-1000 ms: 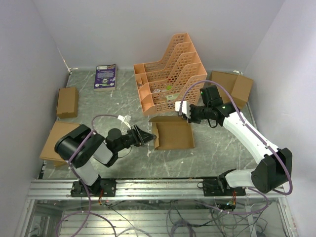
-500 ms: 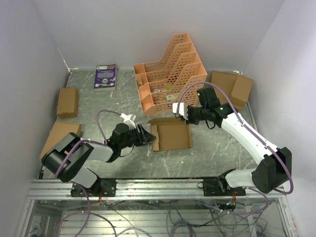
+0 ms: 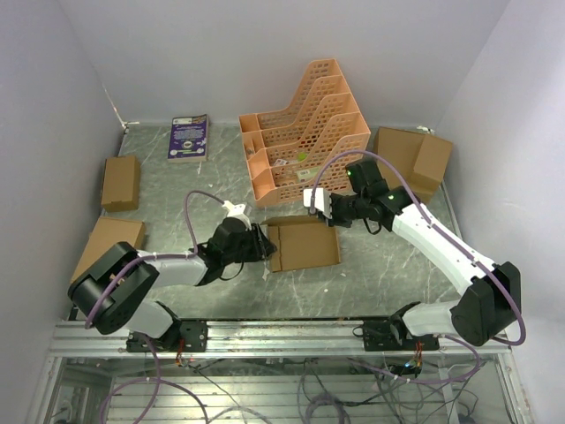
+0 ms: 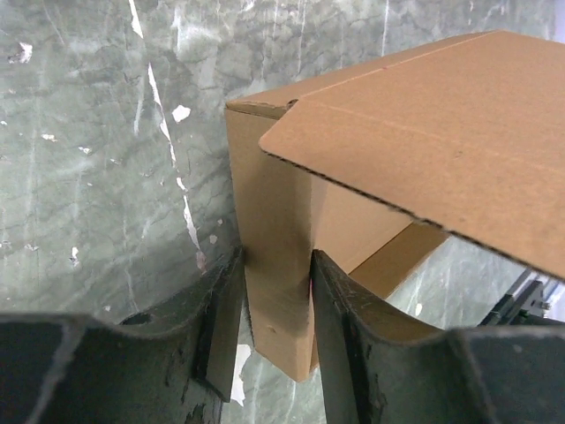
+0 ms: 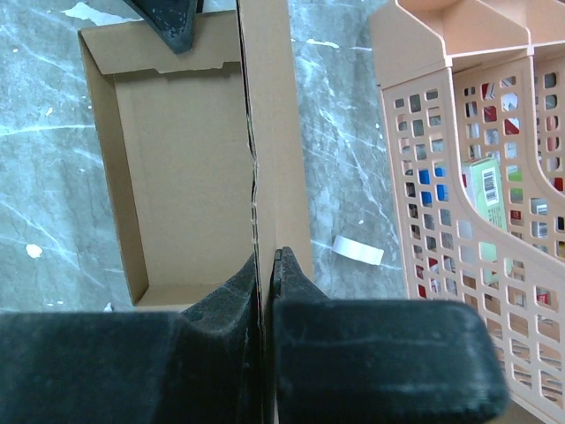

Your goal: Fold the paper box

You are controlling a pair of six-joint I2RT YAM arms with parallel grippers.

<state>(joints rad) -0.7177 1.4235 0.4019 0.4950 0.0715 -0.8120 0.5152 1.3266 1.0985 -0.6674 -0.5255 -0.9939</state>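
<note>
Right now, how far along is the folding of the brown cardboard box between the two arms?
Done: the brown cardboard paper box is already a shallow open tray with raised walls. In hand: the right gripper pinches its far wall; the left gripper straddles the left wall, fingers against both faces. Left: a flap overhanging that corner is not tucked in.

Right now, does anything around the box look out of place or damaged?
A small curled white scrap lies on the grey marbled table, between the half-folded brown cardboard box and the orange plastic lattice rack. It looks like stray litter. Nothing else stands out.
</note>
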